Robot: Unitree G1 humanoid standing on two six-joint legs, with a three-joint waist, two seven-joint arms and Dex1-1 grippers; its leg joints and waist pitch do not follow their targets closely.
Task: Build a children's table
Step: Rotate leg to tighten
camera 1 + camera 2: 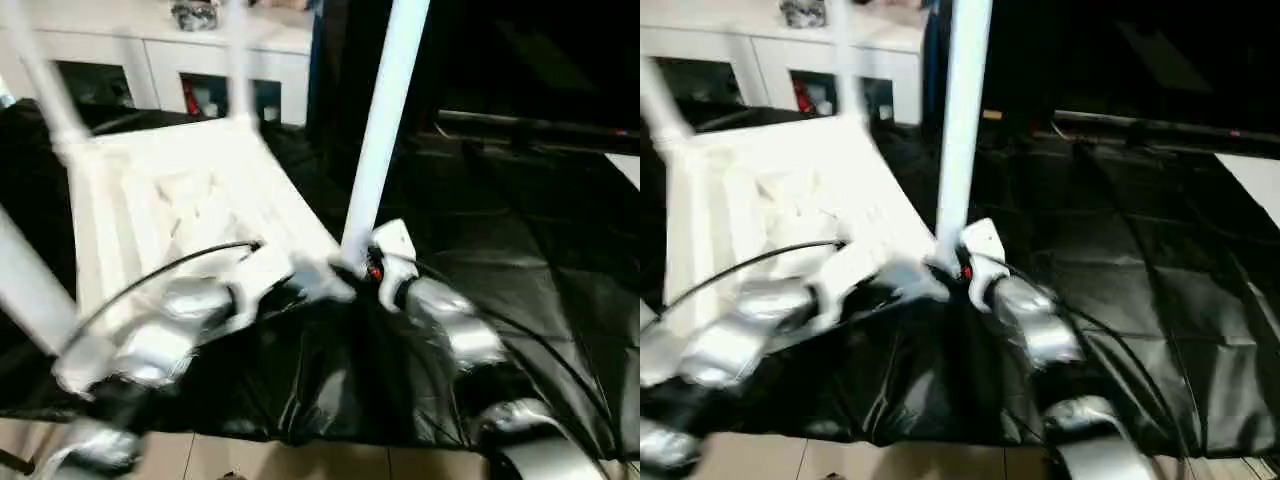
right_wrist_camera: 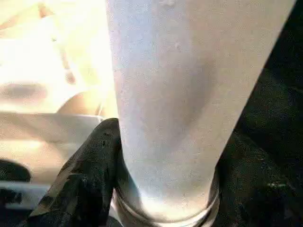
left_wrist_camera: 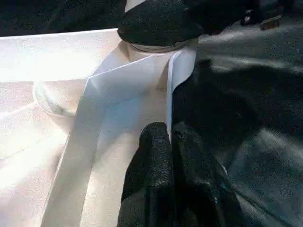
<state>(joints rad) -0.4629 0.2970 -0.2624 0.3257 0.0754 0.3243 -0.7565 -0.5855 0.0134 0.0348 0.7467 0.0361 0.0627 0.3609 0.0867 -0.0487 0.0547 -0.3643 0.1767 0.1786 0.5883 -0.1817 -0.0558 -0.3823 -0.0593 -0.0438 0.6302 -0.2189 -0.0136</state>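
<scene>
**Leg gripped at the near-right socket**

The children's table point(image 1: 190, 210) lies upside down on the black-covered table point(image 1: 520, 300), legs up. The right gripper point(image 1: 368, 268) is clamped around the near-right leg point(image 1: 385, 120) at its base. The left gripper point(image 1: 290, 275), fingers together, presses the tabletop's rim just beside it. A crooked push could jam the leg or slide the top.

Blurred arms, cropped table legs
Both silver forearms point(image 1: 170, 335) smear with motion; the upright leg point(image 1: 385, 130) runs past the top edge.

A black cover point(image 1: 520, 300) drapes the table; white cabinet point(image 1: 190, 60) behind.
</scene>
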